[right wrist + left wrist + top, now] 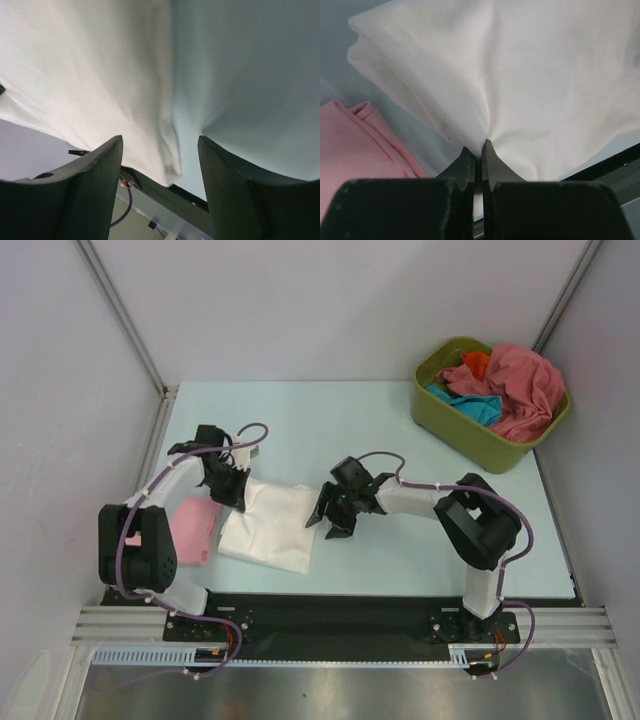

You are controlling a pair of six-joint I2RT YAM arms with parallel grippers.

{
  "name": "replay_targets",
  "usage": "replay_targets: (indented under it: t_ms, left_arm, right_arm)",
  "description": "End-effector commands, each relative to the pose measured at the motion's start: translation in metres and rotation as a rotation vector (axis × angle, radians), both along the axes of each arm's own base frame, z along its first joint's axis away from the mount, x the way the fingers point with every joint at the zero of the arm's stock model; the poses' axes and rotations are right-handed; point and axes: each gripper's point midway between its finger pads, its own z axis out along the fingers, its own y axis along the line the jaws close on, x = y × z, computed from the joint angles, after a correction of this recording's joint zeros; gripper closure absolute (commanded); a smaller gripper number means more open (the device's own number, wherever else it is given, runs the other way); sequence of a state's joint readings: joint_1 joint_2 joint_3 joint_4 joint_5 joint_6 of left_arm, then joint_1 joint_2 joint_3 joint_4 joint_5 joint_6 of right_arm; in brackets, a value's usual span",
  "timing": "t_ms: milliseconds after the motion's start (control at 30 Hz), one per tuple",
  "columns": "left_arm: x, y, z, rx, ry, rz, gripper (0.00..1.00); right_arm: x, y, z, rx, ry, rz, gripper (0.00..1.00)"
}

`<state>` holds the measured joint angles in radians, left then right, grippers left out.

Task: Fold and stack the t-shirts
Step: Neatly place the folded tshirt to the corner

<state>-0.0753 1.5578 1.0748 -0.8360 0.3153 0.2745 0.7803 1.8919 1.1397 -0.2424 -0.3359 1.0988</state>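
Observation:
A folded white t-shirt (272, 525) lies on the table between the arms. My left gripper (238, 498) is shut on the middle of its left edge, and in the left wrist view the cloth (520, 75) puckers where the left gripper (479, 145) pinches it. My right gripper (330, 518) is open at the shirt's right edge, which lies between the jaws in the right wrist view (100, 75); the right gripper (160, 145) holds nothing. A folded light pink t-shirt (193, 529) lies left of the white one and shows in the left wrist view (355, 145).
An olive-green tub (470, 425) at the far right holds rose-red (520, 385), teal (475, 408) and orange (477, 362) shirts. The black front rail (320, 615) runs along the near table edge. Grey walls enclose the pale table (330, 430).

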Motion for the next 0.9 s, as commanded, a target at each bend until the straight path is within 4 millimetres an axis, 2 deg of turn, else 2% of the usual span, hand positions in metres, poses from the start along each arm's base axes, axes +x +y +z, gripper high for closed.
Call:
replay_targets:
  t_ms: [0, 33, 167, 267, 400, 667, 800, 867]
  left_arm:
    - [-0.009, 0.019, 0.013, 0.090, -0.039, -0.043, 1.00]
    - [-0.009, 0.022, 0.016, 0.105, -0.052, -0.050, 1.00]
    - [-0.023, 0.046, 0.029, 0.231, -0.065, -0.061, 1.00]
    - [-0.032, 0.066, 0.040, 0.338, -0.084, -0.068, 1.00]
    - [-0.042, 0.080, 0.052, 0.415, -0.080, -0.093, 1.00]
    - [-0.055, 0.121, 0.091, 0.610, -0.117, -0.073, 1.00]
    - [-0.058, 0.162, 0.101, 0.734, -0.134, 0.000, 1.00]
    - [-0.057, 0.175, 0.105, 0.776, -0.149, 0.026, 1.00]
  right_arm:
    - [0.003, -0.029, 0.020, -0.041, -0.052, -0.055, 0.32]
    - [0.009, -0.037, 0.032, -0.042, -0.094, -0.076, 0.31]
    - [0.010, -0.062, 0.041, -0.131, -0.171, -0.065, 0.30]
    - [0.013, -0.072, 0.044, -0.155, -0.193, -0.072, 0.30]
    - [0.016, -0.078, 0.043, -0.158, -0.198, -0.080, 0.30]
    - [0.020, -0.086, 0.045, -0.180, -0.225, -0.082, 0.30]
    - [0.022, -0.093, 0.048, -0.178, -0.234, -0.094, 0.30]
    - [0.022, -0.096, 0.048, -0.185, -0.240, -0.092, 0.30]
